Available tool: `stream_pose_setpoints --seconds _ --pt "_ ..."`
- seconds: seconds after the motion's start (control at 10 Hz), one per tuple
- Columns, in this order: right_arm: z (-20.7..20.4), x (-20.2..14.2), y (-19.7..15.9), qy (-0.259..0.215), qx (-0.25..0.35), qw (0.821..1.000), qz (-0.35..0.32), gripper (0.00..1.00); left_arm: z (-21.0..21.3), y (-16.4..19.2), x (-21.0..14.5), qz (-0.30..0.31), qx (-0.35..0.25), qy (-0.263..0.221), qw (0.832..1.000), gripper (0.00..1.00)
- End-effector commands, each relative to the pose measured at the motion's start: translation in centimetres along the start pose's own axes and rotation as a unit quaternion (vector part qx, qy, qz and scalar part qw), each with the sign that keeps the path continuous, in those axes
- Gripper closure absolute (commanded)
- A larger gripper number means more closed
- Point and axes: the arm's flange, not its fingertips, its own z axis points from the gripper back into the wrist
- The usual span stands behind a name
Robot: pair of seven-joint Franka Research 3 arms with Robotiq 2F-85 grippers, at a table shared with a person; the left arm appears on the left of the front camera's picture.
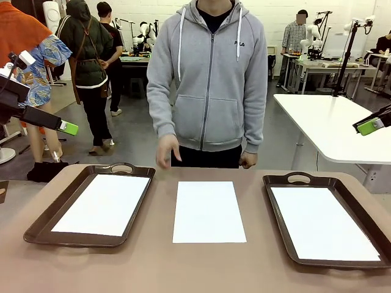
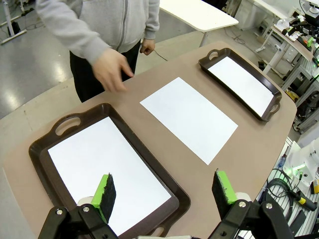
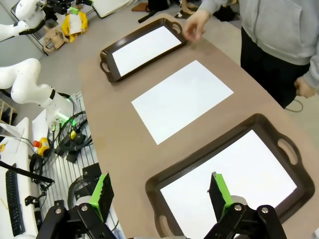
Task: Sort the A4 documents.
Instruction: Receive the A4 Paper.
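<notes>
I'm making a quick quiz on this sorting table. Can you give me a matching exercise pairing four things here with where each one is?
Things:
1. left tray
2. right tray
3. loose sheet
4. person's hand

Places:
A. bare tabletop between the trays
B. over the table's far edge
C. robot's right side, holding a sheet
D. robot's left side, holding a sheet

Pairs: 1-D, 2-C, 3-A, 4-B

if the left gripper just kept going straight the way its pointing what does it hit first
Most likely the loose white sheet in the middle of the table, or the tabletop beside it: the open left gripper points at a slant past the left tray toward the middle of the table. Depth is hard to judge.
</notes>
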Motion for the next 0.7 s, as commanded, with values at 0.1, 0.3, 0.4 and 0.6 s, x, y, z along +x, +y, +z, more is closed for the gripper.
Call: stream_pose_setpoints --seconds 0.1,0.3,0.4,0.6 --pt "-0.14 0.01 0.01 0.003 0.003 1.000 0.003 0.00 -0.06 -0.02 -0.03 -0.001 0.000 -0.001 1.000 0.00" --pt "-0.14 0.01 0.01 0.003 0.003 1.000 0.003 0.00 -0.06 -0.02 -0.03 -0.001 0.000 -0.001 1.000 0.00" --pt "-0.14 0.01 0.01 0.003 0.003 1.000 0.003 0.00 -0.06 -0.02 -0.03 -0.001 0.000 -0.001 1.000 0.00" --pt "-0.14 0.01 0.01 0.003 0.003 1.000 0.003 0.00 -0.06 -0.02 -0.03 -0.001 0.000 -0.001 1.000 0.00"
